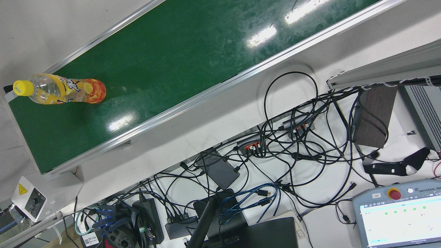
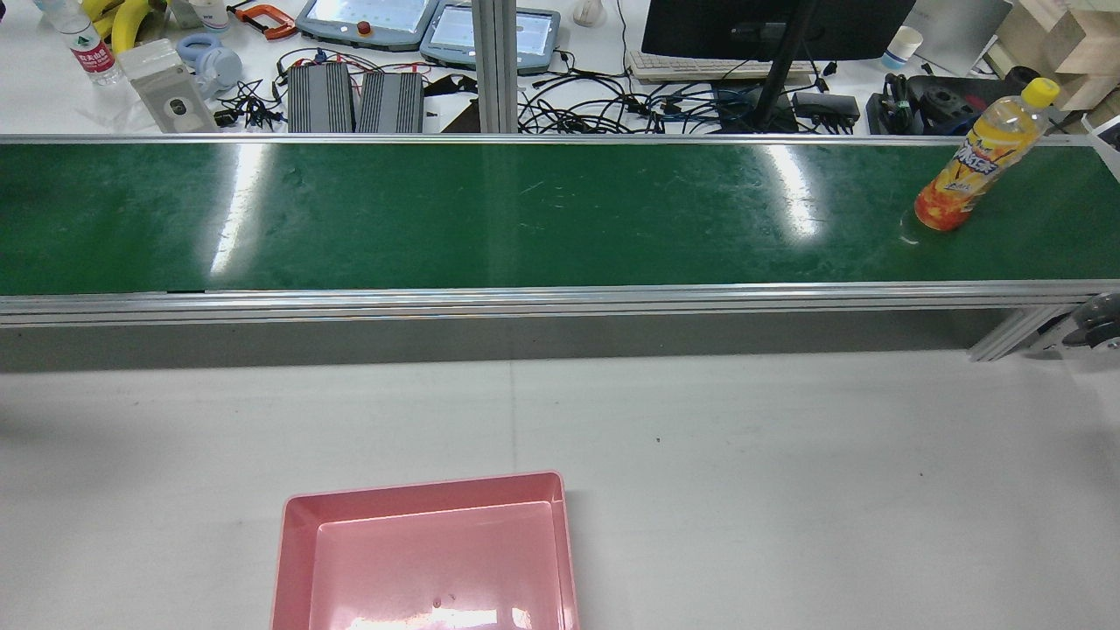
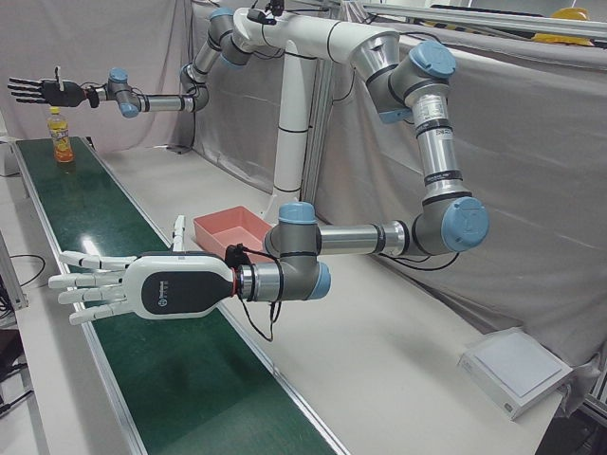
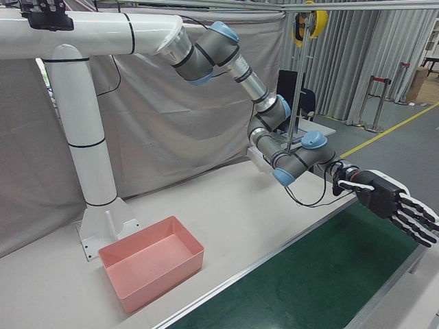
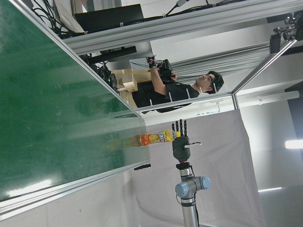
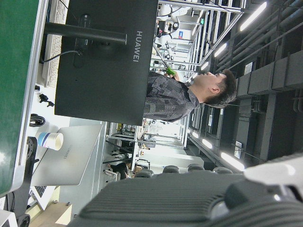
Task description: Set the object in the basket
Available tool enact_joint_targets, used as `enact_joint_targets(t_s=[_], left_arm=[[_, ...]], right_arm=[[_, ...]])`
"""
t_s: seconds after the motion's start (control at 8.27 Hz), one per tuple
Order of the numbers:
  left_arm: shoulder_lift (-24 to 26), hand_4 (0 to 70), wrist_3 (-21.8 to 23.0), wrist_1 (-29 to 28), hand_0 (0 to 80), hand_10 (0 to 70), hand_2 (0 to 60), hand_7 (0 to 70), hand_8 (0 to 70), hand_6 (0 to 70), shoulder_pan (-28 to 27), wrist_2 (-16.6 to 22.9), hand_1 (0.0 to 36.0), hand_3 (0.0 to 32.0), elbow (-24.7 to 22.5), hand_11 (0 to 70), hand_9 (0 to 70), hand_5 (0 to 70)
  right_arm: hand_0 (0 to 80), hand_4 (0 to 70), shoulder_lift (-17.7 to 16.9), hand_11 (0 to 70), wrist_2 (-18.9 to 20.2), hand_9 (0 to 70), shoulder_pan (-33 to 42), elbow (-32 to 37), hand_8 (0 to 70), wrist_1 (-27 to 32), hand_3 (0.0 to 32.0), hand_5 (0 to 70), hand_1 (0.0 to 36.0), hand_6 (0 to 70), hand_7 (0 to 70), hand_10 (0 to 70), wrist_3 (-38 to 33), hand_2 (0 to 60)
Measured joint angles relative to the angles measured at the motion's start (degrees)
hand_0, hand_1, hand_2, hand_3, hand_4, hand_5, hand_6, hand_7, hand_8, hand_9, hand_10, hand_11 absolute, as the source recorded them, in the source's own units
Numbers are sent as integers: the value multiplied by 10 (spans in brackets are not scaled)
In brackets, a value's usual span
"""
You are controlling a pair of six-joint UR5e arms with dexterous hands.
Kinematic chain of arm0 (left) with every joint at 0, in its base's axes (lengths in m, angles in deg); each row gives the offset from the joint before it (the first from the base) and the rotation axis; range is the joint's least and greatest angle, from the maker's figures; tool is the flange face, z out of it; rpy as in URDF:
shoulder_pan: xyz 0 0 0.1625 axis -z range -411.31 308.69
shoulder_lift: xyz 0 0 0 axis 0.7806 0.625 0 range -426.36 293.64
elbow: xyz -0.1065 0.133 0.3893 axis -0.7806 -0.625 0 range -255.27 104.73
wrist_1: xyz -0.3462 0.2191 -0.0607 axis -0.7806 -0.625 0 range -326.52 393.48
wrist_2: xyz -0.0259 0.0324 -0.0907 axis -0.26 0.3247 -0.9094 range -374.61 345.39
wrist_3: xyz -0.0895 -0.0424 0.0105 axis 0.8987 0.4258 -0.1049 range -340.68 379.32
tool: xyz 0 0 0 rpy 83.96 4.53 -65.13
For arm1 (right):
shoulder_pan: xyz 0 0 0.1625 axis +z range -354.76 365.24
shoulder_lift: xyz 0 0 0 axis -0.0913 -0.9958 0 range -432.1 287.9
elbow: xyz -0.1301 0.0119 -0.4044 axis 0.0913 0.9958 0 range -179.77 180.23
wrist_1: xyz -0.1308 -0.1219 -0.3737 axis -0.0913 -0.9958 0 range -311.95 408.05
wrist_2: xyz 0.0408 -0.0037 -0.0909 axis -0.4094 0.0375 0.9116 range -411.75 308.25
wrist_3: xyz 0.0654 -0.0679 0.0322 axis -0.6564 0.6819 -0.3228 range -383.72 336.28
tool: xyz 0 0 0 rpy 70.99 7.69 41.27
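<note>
An orange drink bottle with a yellow cap stands upright at the right end of the green conveyor belt. It also shows in the front view, the left-front view and the left hand view. An empty pink basket sits on the white table before the belt. My black right hand is open, fingers spread, in the air above and beside the bottle; it also shows in the left-front view. My white left hand is open and empty above the belt's other end.
Behind the belt lie tangled cables, teach pendants, a monitor and an upright aluminium post. A white switch box sits at the table's corner. A person stands beyond the belt.
</note>
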State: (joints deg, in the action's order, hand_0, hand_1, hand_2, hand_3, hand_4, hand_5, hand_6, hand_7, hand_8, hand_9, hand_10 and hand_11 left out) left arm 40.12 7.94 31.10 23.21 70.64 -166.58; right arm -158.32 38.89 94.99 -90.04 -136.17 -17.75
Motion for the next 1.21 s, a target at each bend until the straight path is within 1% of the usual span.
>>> enact_joint_targets(t_s=[0.12, 0.24, 0.36, 0.48, 0.6, 0.73, 0.85, 0.97, 1.09, 1.21], left_arm=[[-1, 0, -1, 1, 491, 0, 0, 0, 57, 0, 0, 0, 10, 98, 0, 0, 6, 144], [-1, 0, -1, 1, 486, 0, 0, 0, 53, 0, 0, 0, 1, 134, 1, 3, 0, 136], [-1, 0, -3, 1, 488, 5, 0, 0, 44, 0, -1, 0, 6, 162, 1, 14, 0, 136], [-1, 0, -5, 1, 493, 0, 0, 0, 41, 0, -1, 0, 17, 136, 2, 0, 0, 136], [-2, 0, -6, 1, 494, 0, 0, 0, 44, 0, -1, 0, 20, 118, 2, 0, 4, 134], [-3, 0, -9, 1, 490, 0, 0, 0, 46, 0, -2, 0, 20, 92, 4, 0, 8, 135], [-7, 0, -13, 0, 491, 0, 0, 0, 44, 0, -2, 0, 19, 98, 5, 0, 5, 132], [-11, 0, -17, 0, 489, 0, 0, 0, 48, 0, -4, 0, 20, 92, 6, 0, 11, 139], [-12, 0, -18, 0, 488, 0, 0, 0, 42, 0, -5, 0, 23, 94, 8, 0, 7, 138], [-12, 0, -19, 0, 489, 0, 0, 0, 42, 0, -5, 0, 18, 88, 10, 0, 7, 134]], right_arm=[[0, 0, 0, 0, 0, 0, 0, 0, 0, 0, 0, 0, 0, 0, 0, 0, 0, 0], [0, 0, 0, 0, 0, 0, 0, -1, 0, 0, 0, 0, 0, 0, 0, 0, 0, 0], [0, 0, 0, 0, 0, 0, 0, -1, 0, 0, 0, 0, 0, 0, 0, 0, 0, 0], [0, 0, 0, 0, 0, 0, 1, -1, 0, 0, 0, 0, 0, 0, 0, 0, -1, 0], [0, 0, 0, 0, 0, 0, 1, -2, 0, 0, 0, 0, 0, 0, 0, 0, -1, 0], [0, 0, 0, 0, 0, 0, 1, -2, 0, 0, 0, 0, 0, 0, 0, 0, -1, 0], [0, 0, 0, 0, 0, 0, 1, -2, 0, 0, 0, 0, 0, 0, 0, 0, -1, 0], [0, 0, 0, 0, 0, 0, 1, -2, 0, 0, 0, 0, 0, 0, 0, 0, 0, 0], [0, 0, 0, 0, 0, 0, 1, -2, 0, 0, 0, 0, 0, 0, 0, 0, 0, 0], [0, 0, 0, 0, 0, 0, 1, -2, 0, 0, 0, 0, 0, 0, 0, 0, 0, 0]])
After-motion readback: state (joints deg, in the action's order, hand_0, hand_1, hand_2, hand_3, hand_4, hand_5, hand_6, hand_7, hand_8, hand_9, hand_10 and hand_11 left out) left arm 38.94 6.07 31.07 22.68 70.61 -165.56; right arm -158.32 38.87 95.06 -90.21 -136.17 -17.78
